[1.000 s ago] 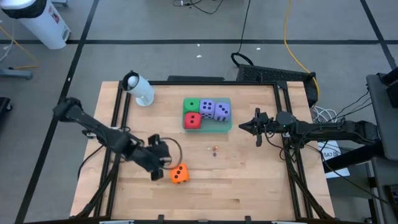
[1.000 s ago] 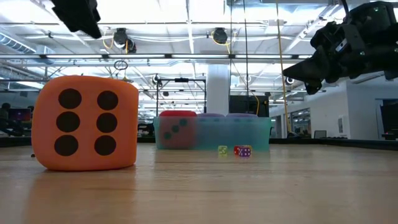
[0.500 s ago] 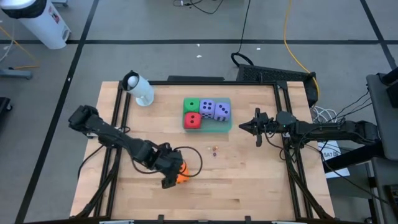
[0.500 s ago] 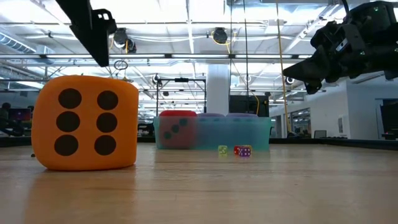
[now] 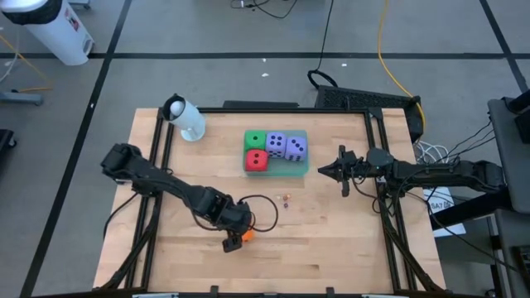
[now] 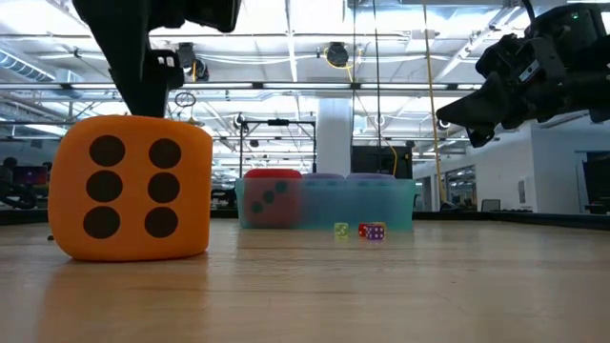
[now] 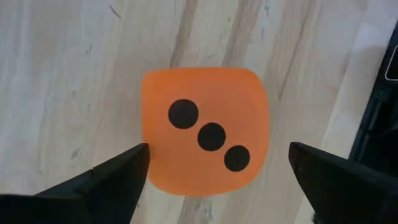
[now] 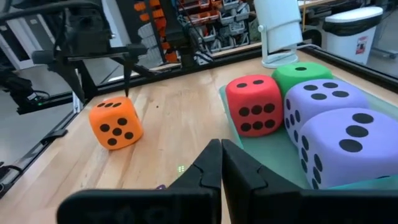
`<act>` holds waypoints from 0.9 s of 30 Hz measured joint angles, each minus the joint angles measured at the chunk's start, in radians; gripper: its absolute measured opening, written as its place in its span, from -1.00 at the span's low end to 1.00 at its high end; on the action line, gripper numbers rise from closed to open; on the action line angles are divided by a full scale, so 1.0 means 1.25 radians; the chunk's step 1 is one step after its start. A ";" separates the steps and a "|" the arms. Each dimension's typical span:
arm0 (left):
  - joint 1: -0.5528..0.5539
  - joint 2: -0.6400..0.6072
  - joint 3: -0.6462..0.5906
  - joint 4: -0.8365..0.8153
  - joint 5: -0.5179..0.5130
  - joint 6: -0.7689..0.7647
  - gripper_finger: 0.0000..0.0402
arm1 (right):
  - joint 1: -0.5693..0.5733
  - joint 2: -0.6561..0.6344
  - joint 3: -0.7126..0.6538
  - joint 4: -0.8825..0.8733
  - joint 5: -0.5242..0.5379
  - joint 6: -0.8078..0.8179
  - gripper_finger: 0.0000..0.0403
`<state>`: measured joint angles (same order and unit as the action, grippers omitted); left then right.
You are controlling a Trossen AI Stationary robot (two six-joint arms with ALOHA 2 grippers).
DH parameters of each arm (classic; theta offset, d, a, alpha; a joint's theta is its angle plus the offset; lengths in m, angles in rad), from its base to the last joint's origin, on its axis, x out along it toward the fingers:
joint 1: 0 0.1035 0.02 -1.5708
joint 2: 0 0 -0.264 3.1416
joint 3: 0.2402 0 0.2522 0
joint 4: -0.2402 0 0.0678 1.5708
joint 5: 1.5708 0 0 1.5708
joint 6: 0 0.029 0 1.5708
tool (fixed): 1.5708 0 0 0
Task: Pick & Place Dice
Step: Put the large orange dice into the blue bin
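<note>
The orange die (image 7: 205, 130) rests on the bare wood near the table's front, three pips up. My left gripper (image 7: 217, 180) hangs open over it, pointing steeply down, one finger on either side and not touching; in the high view it (image 5: 236, 233) hides most of the die (image 5: 247, 237). The red die (image 5: 257, 161), the green die (image 5: 254, 140) and two purple dice (image 5: 286, 146) sit in a pale green tray (image 5: 290, 169) farther back. My right gripper (image 5: 320, 171) waits shut in the air, to the right of the tray.
A white cylinder (image 5: 186, 118) stands at the table's far left corner. Three tiny dice (image 5: 286, 199) lie on the wood between the tray and the orange die. Raised rails (image 5: 157, 165) run along both sides of the table.
My left gripper has gone toward the table's right and near edges and down, tipping to point more steeply downward, until it stands over the orange die. The die has not moved.
</note>
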<state>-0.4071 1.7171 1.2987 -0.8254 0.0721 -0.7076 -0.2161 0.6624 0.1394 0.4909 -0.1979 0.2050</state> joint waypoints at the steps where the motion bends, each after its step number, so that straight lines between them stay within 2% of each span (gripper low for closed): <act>1: 0.002 0.005 0.000 0.000 0.002 0.002 0.96 | 0.000 0.000 0.000 0.001 -0.001 0.000 -1.00; 11: 0.004 0.020 0.000 0.004 -0.006 0.016 0.96 | 0.000 0.000 0.000 0.004 -0.011 0.012 -1.00; 17: 0.013 -0.005 0.001 -0.014 0.022 -0.018 0.96 | 0.000 0.000 0.000 0.005 -0.011 0.012 -1.00; 21: 0.017 -0.009 0.024 -0.064 0.003 -0.021 0.96 | 0.000 0.000 0.000 0.005 -0.011 0.012 -1.00; 27: 0.022 0.001 0.029 -0.067 -0.014 0.026 0.95 | 0.000 0.000 0.001 0.005 -0.011 0.012 -1.00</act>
<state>-0.3790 1.7177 1.3353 -0.9086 0.0546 -0.6753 -0.2161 0.6623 0.1402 0.4972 -0.2111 0.2203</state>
